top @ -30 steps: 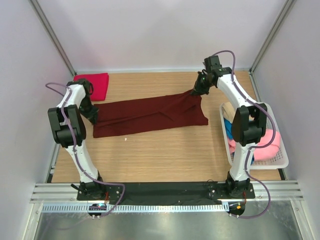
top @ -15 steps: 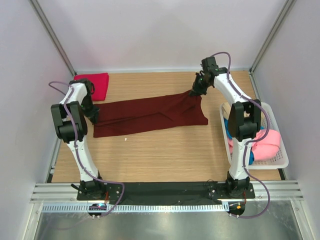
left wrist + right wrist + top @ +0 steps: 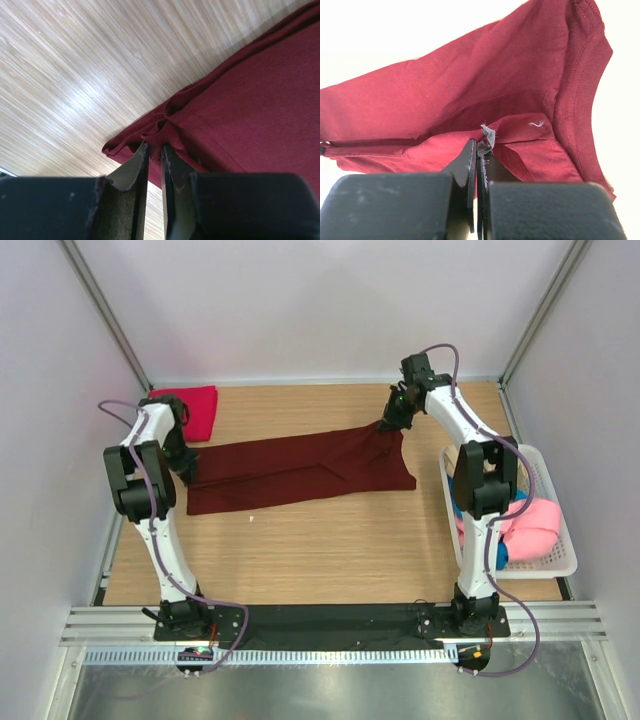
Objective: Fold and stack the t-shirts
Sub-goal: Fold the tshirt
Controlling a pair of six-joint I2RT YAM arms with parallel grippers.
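A dark maroon t-shirt (image 3: 300, 472) lies stretched across the middle of the wooden table. My left gripper (image 3: 186, 466) is shut on its left edge (image 3: 160, 135), low at the table. My right gripper (image 3: 391, 420) is shut on its right part, in from the edges, and holds that part a little above the table. A bright crimson-red t-shirt (image 3: 190, 408) lies folded at the far left corner. Pink (image 3: 535, 525), blue (image 3: 460, 502) and beige (image 3: 458, 457) shirts lie in the basket at the right.
A white slatted plastic basket (image 3: 563, 565) stands at the right edge of the table (image 3: 330, 550), beside my right arm. Grey walls close in the left, far and right sides.
My right gripper has edged slightly left and down. My left elbow has shifted a little. The maroon shirt lies about as before.
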